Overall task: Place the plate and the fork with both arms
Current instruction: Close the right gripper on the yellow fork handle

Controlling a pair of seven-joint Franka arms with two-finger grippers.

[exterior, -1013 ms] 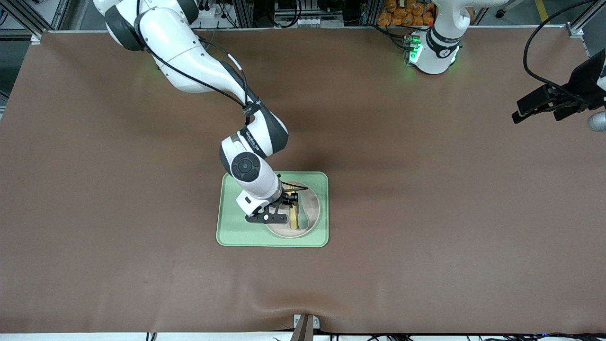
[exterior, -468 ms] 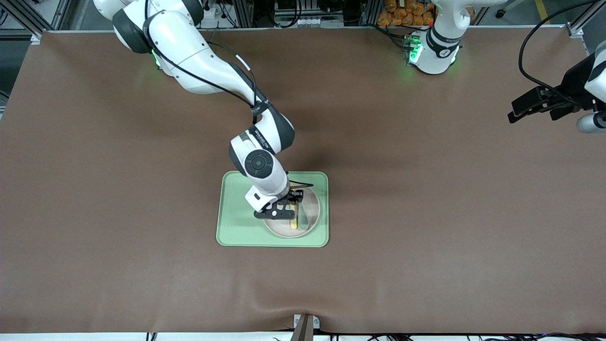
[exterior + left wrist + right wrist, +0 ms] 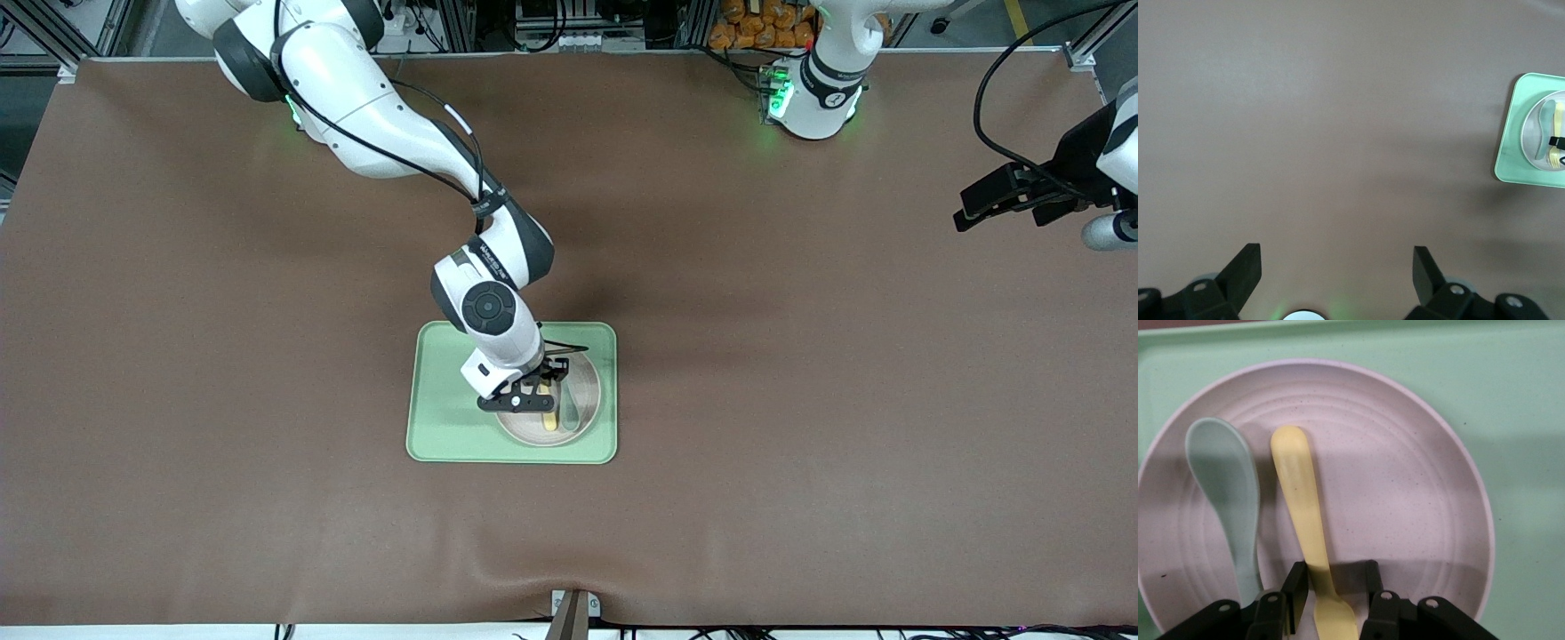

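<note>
The off-white plate lies in the light-green tray, near the middle of the table. On the plate the pale-yellow fork lies beside a grey-green spoon. My right gripper is down on the plate and straddles the fork's neck. One finger touches the fork and the other stands a little apart from it. The fork rests flat on the plate. My left gripper waits open and empty, high over the left arm's end of the table.
The brown mat covers the whole table. The left wrist view catches the tray with the plate off at its edge. The tray's strip toward the right arm's end is bare green.
The right gripper's jaws have narrowed around the fork. Over the last second the right hand held still. The left arm barely moved.
</note>
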